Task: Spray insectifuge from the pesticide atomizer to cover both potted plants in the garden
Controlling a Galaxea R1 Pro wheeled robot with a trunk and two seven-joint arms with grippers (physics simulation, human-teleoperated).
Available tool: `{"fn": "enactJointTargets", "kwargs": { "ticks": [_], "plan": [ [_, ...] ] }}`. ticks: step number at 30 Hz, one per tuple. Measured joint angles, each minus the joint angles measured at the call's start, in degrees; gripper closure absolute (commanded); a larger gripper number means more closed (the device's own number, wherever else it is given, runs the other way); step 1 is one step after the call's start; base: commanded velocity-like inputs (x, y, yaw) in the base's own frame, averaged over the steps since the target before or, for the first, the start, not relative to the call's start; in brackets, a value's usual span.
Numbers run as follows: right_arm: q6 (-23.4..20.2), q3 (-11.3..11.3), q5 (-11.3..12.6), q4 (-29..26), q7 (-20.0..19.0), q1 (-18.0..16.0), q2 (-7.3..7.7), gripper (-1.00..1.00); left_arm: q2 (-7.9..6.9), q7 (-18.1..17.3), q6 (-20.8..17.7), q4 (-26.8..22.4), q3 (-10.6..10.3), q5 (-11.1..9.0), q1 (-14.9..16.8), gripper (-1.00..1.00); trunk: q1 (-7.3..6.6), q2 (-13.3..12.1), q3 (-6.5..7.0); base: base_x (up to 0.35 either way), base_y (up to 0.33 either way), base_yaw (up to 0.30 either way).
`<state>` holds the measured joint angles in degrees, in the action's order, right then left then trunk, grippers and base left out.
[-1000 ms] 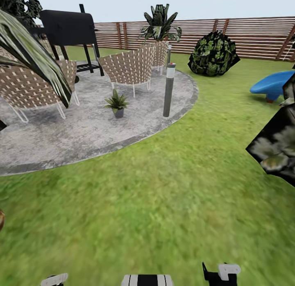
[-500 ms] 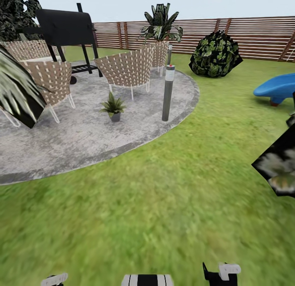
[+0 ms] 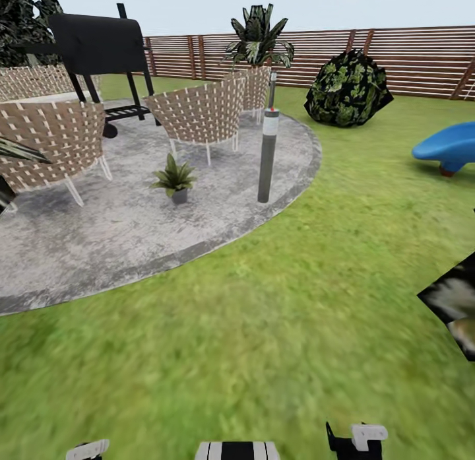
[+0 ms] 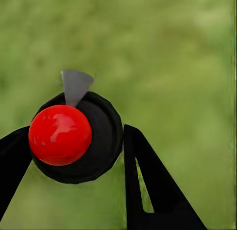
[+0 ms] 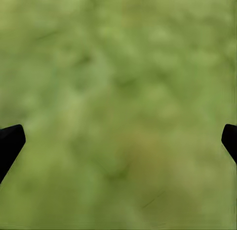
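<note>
One potted plant, a low rosette of pointed green leaves in a small grey pot, stands on the round grey stone patio of the garden, ahead and to the left. The second potted plant is out of view. In the left wrist view my left gripper is shut on the pesticide atomizer. The atomizer is seen end-on as a dark round body with a red knob and a grey wedge, over blurred grass. My right gripper is open over the lawn, its black fingertips far apart with nothing between them.
Woven chairs and a black grill stand on the patio, and a grey bollard light stands near its rim. A tall palm, a dark bush and the slat fence lie beyond. A blue slide is at right.
The whole head view has shifted, so the camera has moved. The large leaf at left has slid almost out of frame and the dark foliage at right has dropped lower. Nothing in the garden moved.
</note>
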<state>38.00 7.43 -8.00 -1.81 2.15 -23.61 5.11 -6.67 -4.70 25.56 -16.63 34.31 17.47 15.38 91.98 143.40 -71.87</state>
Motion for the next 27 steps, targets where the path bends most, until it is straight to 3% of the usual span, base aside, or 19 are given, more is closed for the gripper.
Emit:
{"fn": "enactJointTargets", "kwargs": {
  "ticks": [12, 27],
  "plan": [
    [0.0, 0.0, 0.0, 0.0, 0.0, 0.0, -0.02, -1.0, 0.0, 0.0, 0.0, 0.0, 0.0, 0.0, 0.0, 1.0, 0.0, 0.0, 0.0, 0.334, -0.098, 0.229],
    [0.0, 0.0, 0.0, 0.0, 0.0, 0.0, -0.01, -1.0, -0.01, 0.0, 0.0, 0.0, 0.0, 0.0, 0.0, 1.0, 0.0, 0.0, 0.0, 0.335, -0.05, 0.017]
  ]
}}
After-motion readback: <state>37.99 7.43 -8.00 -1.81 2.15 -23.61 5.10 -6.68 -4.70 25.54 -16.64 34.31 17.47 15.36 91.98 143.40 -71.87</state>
